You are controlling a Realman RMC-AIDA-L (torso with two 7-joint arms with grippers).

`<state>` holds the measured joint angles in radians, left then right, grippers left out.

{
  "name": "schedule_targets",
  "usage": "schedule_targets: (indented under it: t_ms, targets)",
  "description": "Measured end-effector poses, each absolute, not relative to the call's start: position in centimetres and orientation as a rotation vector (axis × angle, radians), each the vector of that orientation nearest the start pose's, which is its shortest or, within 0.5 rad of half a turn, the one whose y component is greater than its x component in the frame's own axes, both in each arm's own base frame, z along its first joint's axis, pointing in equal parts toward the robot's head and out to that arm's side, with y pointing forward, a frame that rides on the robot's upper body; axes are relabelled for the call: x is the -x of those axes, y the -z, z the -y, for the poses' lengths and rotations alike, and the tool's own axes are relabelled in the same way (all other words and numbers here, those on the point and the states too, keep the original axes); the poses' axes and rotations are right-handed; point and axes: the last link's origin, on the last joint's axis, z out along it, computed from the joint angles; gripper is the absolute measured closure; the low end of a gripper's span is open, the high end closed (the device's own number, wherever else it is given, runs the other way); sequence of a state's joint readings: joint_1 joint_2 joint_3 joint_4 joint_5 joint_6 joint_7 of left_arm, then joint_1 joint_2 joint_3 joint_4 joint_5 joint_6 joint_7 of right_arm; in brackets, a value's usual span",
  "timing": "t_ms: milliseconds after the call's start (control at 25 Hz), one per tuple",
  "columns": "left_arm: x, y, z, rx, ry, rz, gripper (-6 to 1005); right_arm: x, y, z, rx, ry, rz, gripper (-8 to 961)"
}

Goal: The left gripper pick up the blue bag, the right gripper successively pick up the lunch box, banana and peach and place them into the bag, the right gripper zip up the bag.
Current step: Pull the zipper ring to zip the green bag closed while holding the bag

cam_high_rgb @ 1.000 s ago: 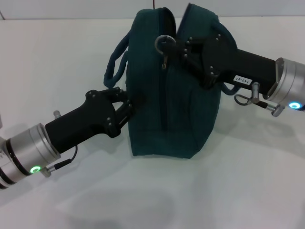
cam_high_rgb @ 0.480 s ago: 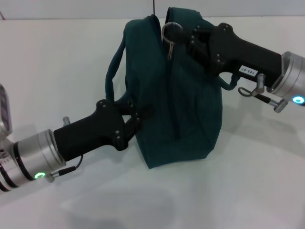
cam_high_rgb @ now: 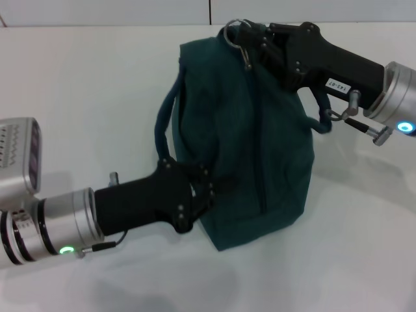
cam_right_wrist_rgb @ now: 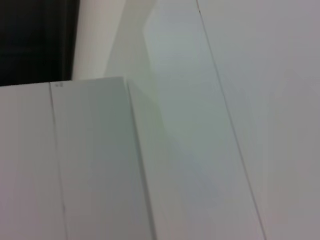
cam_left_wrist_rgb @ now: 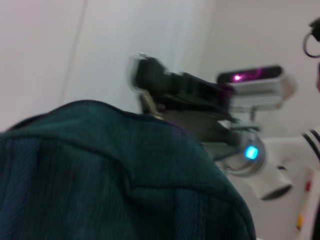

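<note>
— Where does the head view look from?
— Above, down at the dark teal fabric bag (cam_high_rgb: 250, 140) on the white table (cam_high_rgb: 84, 84).
— And the wrists?
— Left sits close against that bag (cam_left_wrist_rgb: 100, 180); right sees only pale panels.

Blue bag (cam_high_rgb: 260, 143): dark teal-green fabric, uniform, no print on the visible faces; loop handle (cam_high_rgb: 170, 127) same teal. In the left wrist view the cloth (cam_left_wrist_rgb: 100, 175) shows a fine ribbed weave. Zipper ring (cam_high_rgb: 235, 32): silver metal.

Left gripper (cam_high_rgb: 207, 193): matte black claw and arm; wrist silver, with black bands (small green glowing spot low on it).

Right gripper (cam_high_rgb: 255, 40): matte black claw; black arm with a small white label (cam_high_rgb: 336, 84) printed in dark characters, unreadable; silver wrist with a cyan-blue light (cam_high_rgb: 405, 127).

Table (cam_high_rgb: 97, 78): plain white.

Right wrist view: pale grey-white panels (cam_right_wrist_rgb: 200, 150), dark corner.
</note>
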<state>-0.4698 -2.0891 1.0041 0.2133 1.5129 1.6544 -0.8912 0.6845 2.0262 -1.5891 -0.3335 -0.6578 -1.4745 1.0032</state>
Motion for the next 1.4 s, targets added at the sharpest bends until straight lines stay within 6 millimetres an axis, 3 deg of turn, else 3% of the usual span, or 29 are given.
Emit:
schedule_targets:
  t_ms: [640, 1040, 1400]
  targets:
    - [25.5, 5.2, -22.6, 2.792, 1.298, 0.398, 907, -16.6, 3.2, -37.3, 2.428, -1.306, -0.365, 934]
    - [28.2, 3.3, -23.7, 2.451, 1.261, 0.542, 889, -18.2, 2.0, -36.0, 2.351, -1.399, -0.431, 933]
    - [29.8, 2.1, -24.9, 2.245, 1.219, 0.603, 873, -18.4, 1.7, -35.0, 2.346, -1.49, -0.488, 933]
